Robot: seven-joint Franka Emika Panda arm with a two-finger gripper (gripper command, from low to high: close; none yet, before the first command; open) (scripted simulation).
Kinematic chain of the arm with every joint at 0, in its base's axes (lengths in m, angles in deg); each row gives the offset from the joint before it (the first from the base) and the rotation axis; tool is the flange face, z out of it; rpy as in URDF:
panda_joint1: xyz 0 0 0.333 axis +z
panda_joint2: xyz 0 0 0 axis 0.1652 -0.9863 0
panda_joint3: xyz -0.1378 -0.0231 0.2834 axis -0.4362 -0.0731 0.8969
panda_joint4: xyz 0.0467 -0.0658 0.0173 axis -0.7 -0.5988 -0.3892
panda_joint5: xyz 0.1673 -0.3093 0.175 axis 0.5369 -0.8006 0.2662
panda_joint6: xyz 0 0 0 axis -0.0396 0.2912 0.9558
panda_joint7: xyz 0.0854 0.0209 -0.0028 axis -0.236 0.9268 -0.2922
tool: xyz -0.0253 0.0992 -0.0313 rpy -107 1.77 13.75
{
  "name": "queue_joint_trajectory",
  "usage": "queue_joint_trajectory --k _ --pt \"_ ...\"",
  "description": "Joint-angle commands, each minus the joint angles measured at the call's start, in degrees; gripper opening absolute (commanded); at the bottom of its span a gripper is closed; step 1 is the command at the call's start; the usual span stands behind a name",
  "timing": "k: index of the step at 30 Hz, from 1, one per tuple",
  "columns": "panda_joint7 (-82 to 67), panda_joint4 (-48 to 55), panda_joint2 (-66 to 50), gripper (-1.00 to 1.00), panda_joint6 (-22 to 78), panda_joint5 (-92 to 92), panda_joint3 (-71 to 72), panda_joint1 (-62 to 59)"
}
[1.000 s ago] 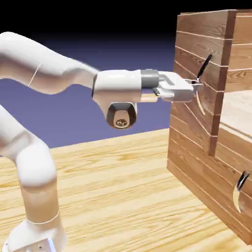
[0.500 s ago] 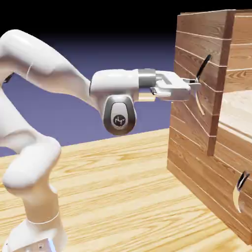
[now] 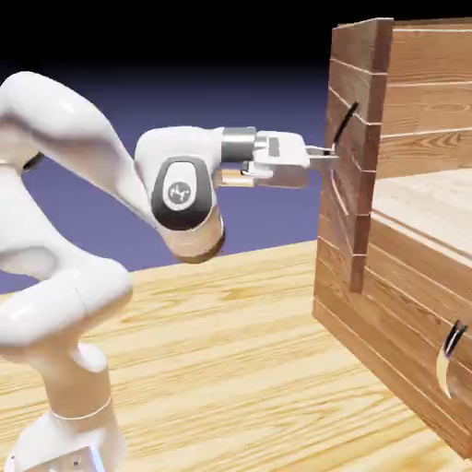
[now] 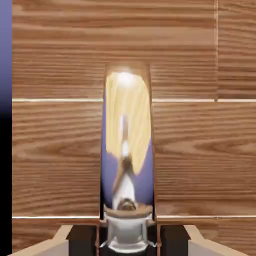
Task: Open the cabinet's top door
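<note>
Top door (image 3: 364,88) of the cabinet (image 3: 419,277) stands partly open, swung out from the front on its far side, pale inside surface (image 3: 429,189) showing past its free edge. Pincer (image 3: 322,158) is closed on the slim curved handle (image 3: 347,124), one fingertip on either side, and the arm (image 3: 69,115) reaches level to it from the robot's side. From where I stand, the grip makes sense: the bar juts from the planks, so the fingers can straddle it and drag the door along. Door is upright, handle near the free edge, likely for leverage. Lower handle (image 3: 447,355) untouched, not the target. Looks like mid-pull, opening well underway; next calls for more pull along the door's arc, wrist turning with it. Smooth bar could slip if the pull goes straight.
</note>
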Motion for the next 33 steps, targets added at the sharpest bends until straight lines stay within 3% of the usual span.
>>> queue_joint_trajectory --k 1,7,13,21,33 --pt "2.5 0.0 0.9 -1.0 -0.3 -1.9 0.5 -1.5" --pt "17.4 -0.4 9.0 -1.0 0.0 -14.0 0.8 -6.9" --pt "23.2 -3.6 18.2 -1.0 14.5 -22.3 -5.8 4.8" --pt "20.4 -6.9 26.5 -1.0 33.9 -21.8 -9.4 21.2" --pt "14.3 -9.4 41.3 -1.0 63.8 -8.7 -0.1 39.7"
